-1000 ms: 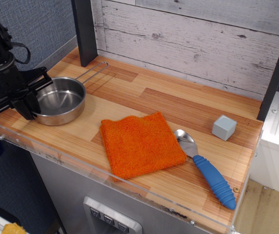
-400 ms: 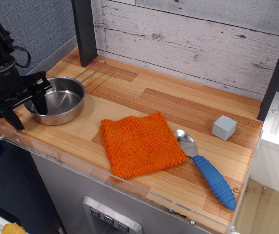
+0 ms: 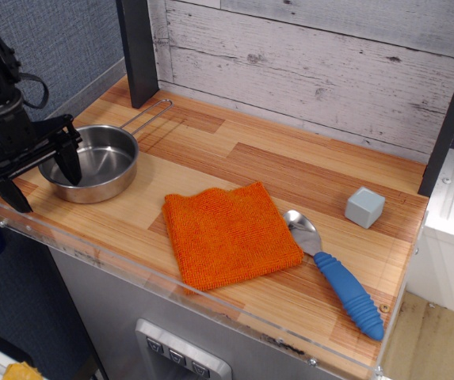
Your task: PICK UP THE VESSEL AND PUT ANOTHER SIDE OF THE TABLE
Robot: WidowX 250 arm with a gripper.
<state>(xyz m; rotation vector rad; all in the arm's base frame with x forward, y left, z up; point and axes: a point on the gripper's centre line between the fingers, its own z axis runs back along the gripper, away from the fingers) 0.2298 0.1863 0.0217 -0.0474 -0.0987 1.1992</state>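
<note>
Vessel point(image 3: 93, 165) rests at the table's point(image 3: 290, 170) far-left corner, ungrasped; gripper point(image 3: 38, 170) straddles its near rim, jaws apart; transfer outstanding.

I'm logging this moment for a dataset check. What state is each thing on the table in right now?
vessel: upright, empty, resting on the table at its left end, handle toward the back wall.
gripper: open, one finger inside the vessel, the other outside its rim.
orange cloth: folded, lying flat.
spoon: lying flat, bowl beside the cloth.
grey cube: resting on the table, standing alone.
</note>
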